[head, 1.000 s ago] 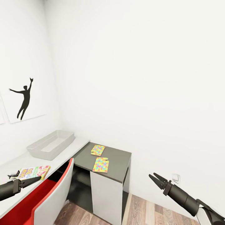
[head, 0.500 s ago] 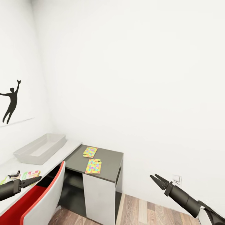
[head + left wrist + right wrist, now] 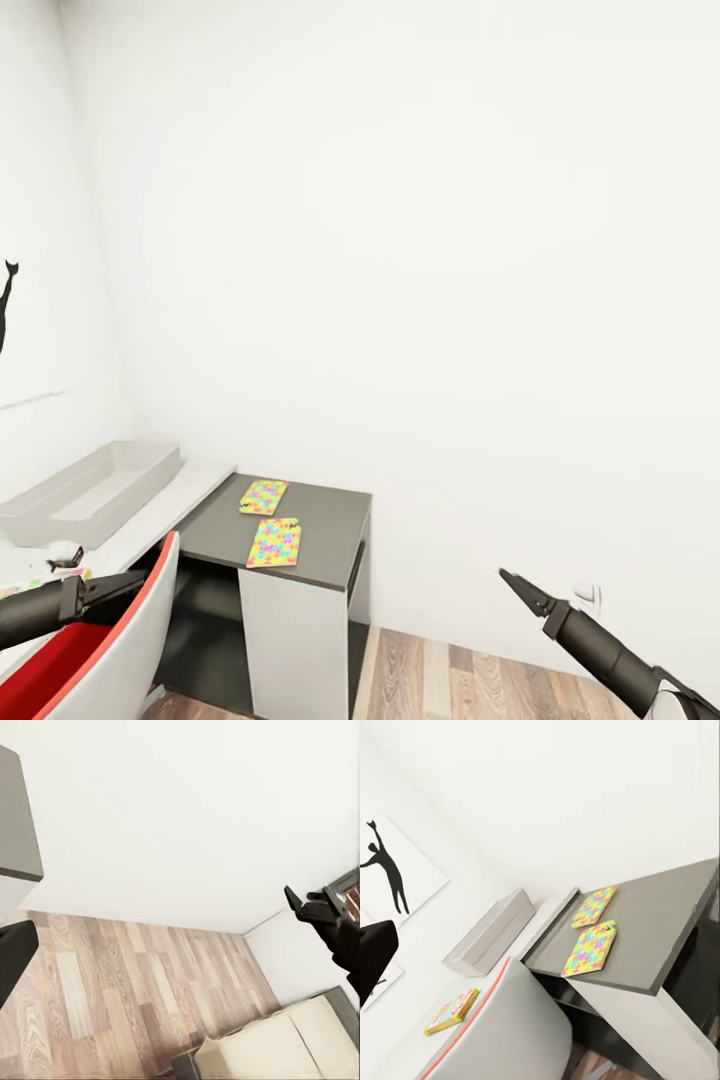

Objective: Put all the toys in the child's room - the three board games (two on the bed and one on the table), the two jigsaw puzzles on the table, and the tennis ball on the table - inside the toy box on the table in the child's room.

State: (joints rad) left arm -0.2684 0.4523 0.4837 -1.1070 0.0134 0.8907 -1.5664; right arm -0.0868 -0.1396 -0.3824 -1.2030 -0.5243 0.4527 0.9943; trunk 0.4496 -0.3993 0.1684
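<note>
Dark grey is the lower wing of the table [image 3: 330, 505] in my head view, and the two jigsaw puzzles lie flat on it: one [image 3: 264, 496] nearer the wall, the other [image 3: 275, 542] near the front edge, close together but apart. On the pale top to the left sits the toy box [image 3: 90, 487], nothing showing inside it. The red-and-white chair [image 3: 120, 650] stands at the desk. My left gripper [image 3: 125, 585] hovers over the chair, and I cannot tell how its fingers stand. My right gripper [image 3: 512, 582] hangs over the wood floor [image 3: 440, 680] well right of the table, fingers apart.

From the left wrist I see wood floor [image 3: 112, 997], white wall, and the cream bed [image 3: 277, 1050] in a corner, with the right gripper [image 3: 296, 898] across the room.

From the right wrist both puzzles [image 3: 595, 906] [image 3: 590, 949] show on the grey wing, the toy box [image 3: 491, 934] beyond them, the Skip-Bo board game [image 3: 452, 1011] on the pale top, and a silhouette print [image 3: 390, 874] on the wall.
</note>
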